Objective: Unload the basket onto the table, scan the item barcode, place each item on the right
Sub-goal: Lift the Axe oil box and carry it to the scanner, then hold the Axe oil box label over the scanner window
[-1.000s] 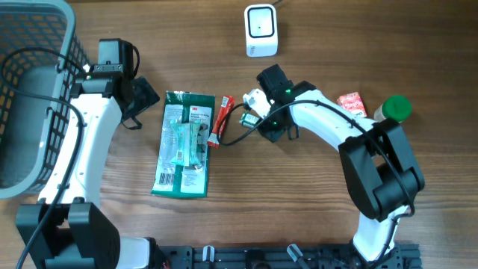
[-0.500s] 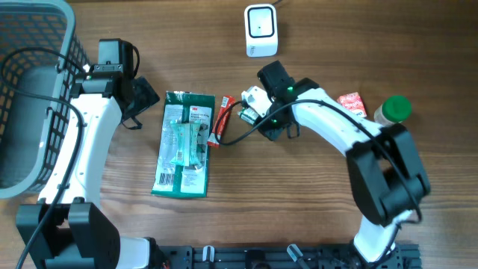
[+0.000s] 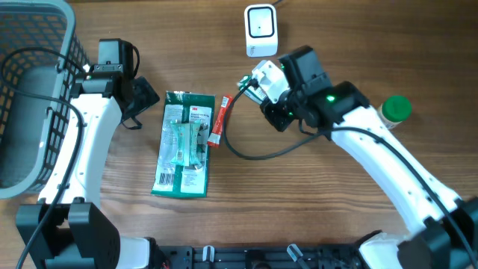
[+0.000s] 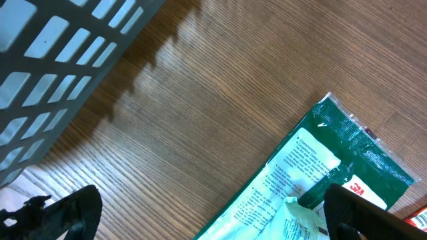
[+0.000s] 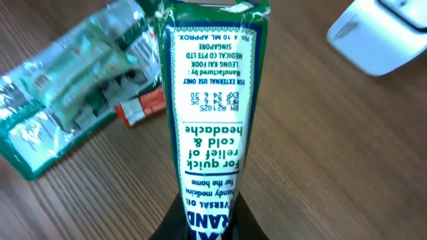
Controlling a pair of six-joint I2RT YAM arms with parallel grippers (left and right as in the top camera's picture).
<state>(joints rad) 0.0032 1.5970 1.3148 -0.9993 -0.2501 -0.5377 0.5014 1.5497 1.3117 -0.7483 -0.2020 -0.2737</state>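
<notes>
Right gripper (image 3: 254, 81): fingers clamped on the near end of a tall green-and-white cardboard carton (image 5: 213, 107) printed with medicine text. By my reading I am holding it up off the brown wooden table (image 3: 299, 194).
Carton position: near the small white rounded scanner unit (image 3: 261, 30), just below and left of it from overhead, not over its dark window.
Barcode: none shows on the face toward my wrist camera, and I cannot tell which side carries it.
Left gripper (image 4: 210, 203): fingers wide apart, holding nothing, just beside the flat green plastic packet (image 3: 183, 142) and near the grey mesh basket (image 3: 30, 149).
Done so far: the pick-up, as I judge it.
Left to do: bring the carton to the scanner window, turn its barcode side to face it, and get the read.
</notes>
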